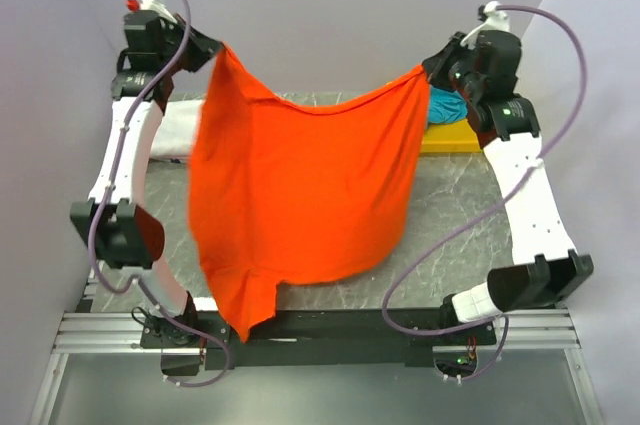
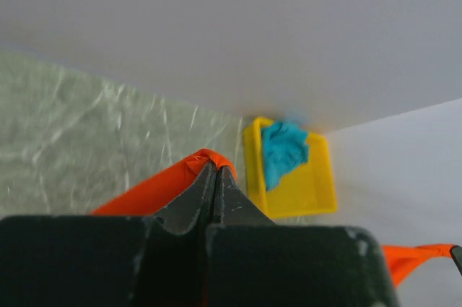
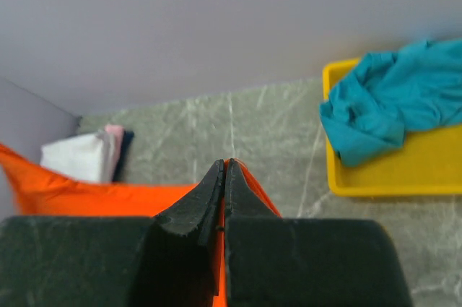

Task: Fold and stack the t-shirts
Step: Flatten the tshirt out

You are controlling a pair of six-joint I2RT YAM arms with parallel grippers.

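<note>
**Fig.** Bright orange-red cloth t-shirt (image 1: 300,195) held up in the air betw. both arms, spread like a sheet over the grey marbled table top (image 1: 460,215).

- **L gripper** (image 2: 216,171): jaws pinched tight on one upper corner of the shirt.
- **R gripper** (image 3: 225,168): likewise clamped on the opposite corner.
- **Shirt:** top edge sags betw. the two grips. Lower hem hangs uneven, w/ one tail lowest on the L-arm side.
- **Other shirts:** teal blue-green crumpled t-shirt (image 3: 390,101) lies in the yellow plastic tray (image 3: 411,177), far right. White folded t-shirt (image 3: 78,155) sits far left.

**Risks (judged):**
- Only a small bite of cloth shows at each tip, so a quick swing could pull a corner free.
- Laid down as it hangs, the low tail may bunch underneath and skew the fold.
- Lowered too far left, the shirt could drape over the white pile.
</note>
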